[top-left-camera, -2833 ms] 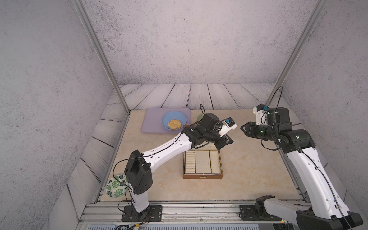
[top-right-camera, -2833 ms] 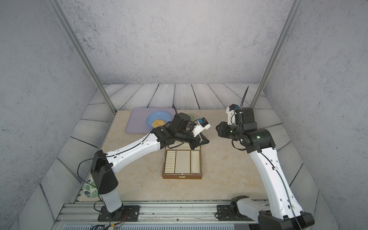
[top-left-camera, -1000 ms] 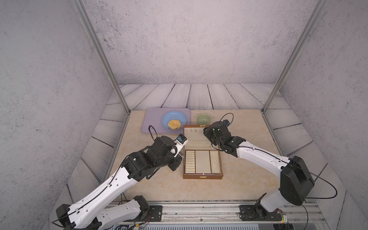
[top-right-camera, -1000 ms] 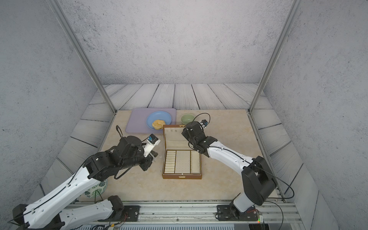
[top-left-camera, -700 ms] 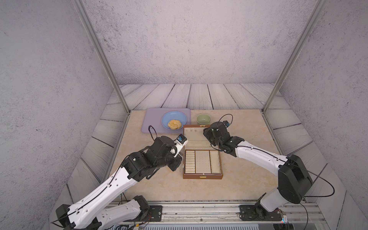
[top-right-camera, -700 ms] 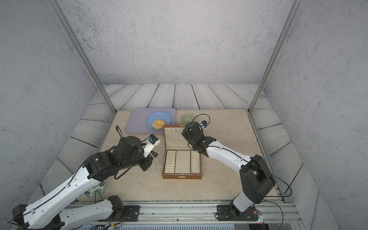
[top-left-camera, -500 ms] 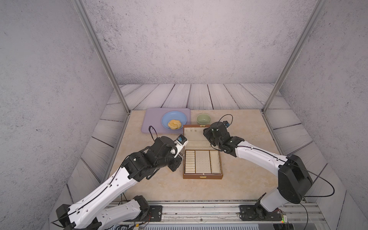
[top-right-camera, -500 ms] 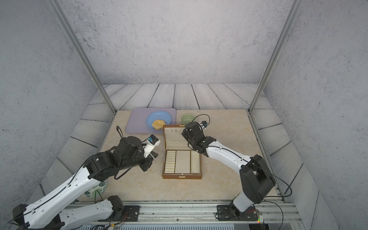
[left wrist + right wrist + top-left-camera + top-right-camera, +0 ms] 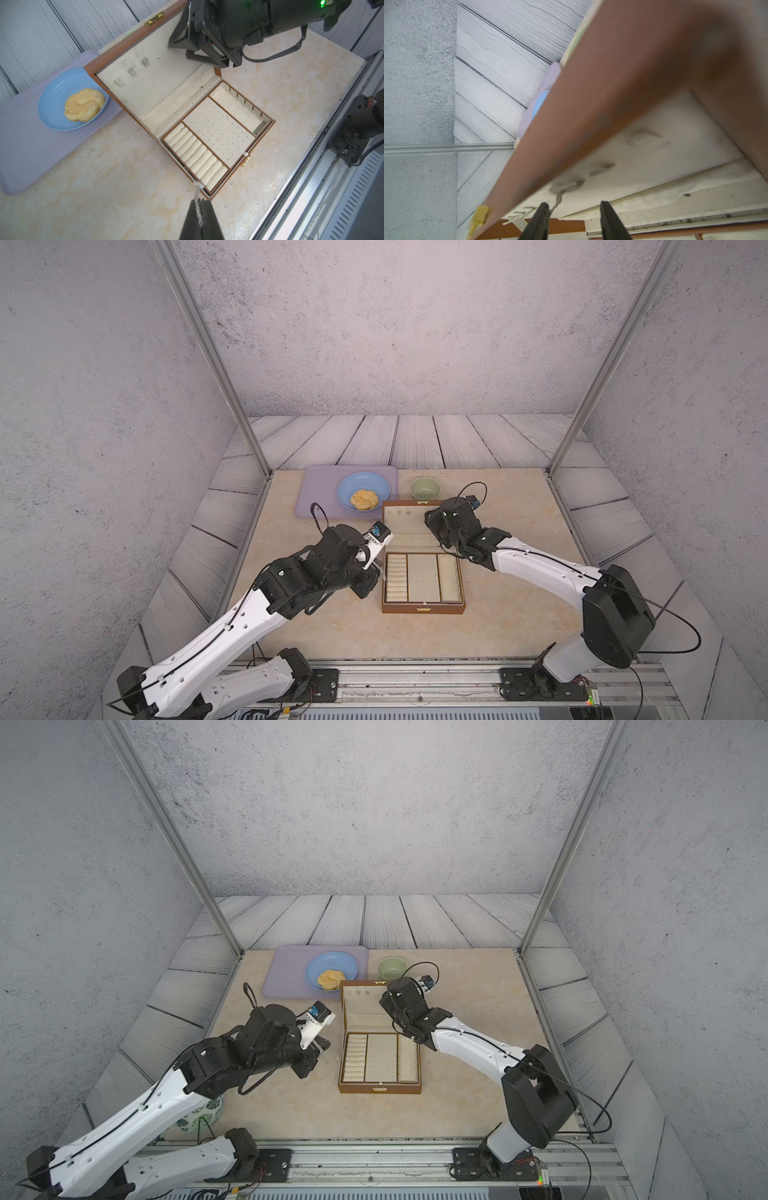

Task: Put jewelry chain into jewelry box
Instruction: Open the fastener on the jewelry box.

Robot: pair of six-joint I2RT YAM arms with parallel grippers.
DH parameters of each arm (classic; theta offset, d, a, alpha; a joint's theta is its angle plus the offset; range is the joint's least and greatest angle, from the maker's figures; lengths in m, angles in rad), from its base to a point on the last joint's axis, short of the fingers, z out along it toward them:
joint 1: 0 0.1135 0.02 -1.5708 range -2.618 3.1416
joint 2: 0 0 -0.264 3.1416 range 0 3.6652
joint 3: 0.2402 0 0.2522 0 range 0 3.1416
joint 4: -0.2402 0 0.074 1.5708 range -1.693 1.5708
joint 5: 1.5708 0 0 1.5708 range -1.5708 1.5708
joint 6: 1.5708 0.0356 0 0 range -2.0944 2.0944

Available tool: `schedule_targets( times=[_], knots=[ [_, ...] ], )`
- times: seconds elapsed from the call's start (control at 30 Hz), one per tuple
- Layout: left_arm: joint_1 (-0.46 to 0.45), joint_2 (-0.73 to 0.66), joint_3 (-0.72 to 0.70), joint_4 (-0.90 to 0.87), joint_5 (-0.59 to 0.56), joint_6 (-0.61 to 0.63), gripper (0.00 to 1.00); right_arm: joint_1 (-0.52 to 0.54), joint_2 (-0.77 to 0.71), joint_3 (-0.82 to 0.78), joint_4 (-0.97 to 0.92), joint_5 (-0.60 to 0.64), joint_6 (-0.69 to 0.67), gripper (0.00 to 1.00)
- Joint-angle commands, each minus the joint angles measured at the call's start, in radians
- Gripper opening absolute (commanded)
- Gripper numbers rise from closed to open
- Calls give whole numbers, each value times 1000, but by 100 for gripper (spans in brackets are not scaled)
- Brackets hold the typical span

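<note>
Saw thin silvery jewelry chain [image 9: 197, 192] pinched near one end in closed left gripper [image 9: 200, 204]; judged limp, light, slippery. Found right gripper [image 9: 573, 204] half-open, seemingly empty, beside brown leather-look jewelry box [image 9: 399, 608].

Desk [image 9: 511, 506]: beige, marble-look top, seen in both top views.

Resting directly on it:
- Lilac tray [image 9: 316, 489], rectangular, at the far edge, left of centre.
- Green bowl [image 9: 425, 488], small, round, just right of the tray and apart from it.
- Jewelry box [image 9: 399, 608], brown, lid raised, near the middle; its lid stands close in front of tray and bowl.
- Leaf-patterned white vessel [image 9: 199, 1115], near left corner, largely hidden.
</note>
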Motion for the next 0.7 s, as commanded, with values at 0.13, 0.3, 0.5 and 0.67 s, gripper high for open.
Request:
schedule_targets(
  times=[0.13,0.3,0.5,0.67],
  knots=[
    [9,5,2,-4,14,0,0,5,-12,-44,-90,-16,15,43],
    [9,8,3,-4,20,1,0,11,-22,-47,-91,-8,3,43],
    [8,13,14,-7,29,7,0,11,-63,-10,-93,21,-101,48],
    [8,37,45,-28,47,32,0,11,-114,61,-153,12,-280,55]
  ],
)
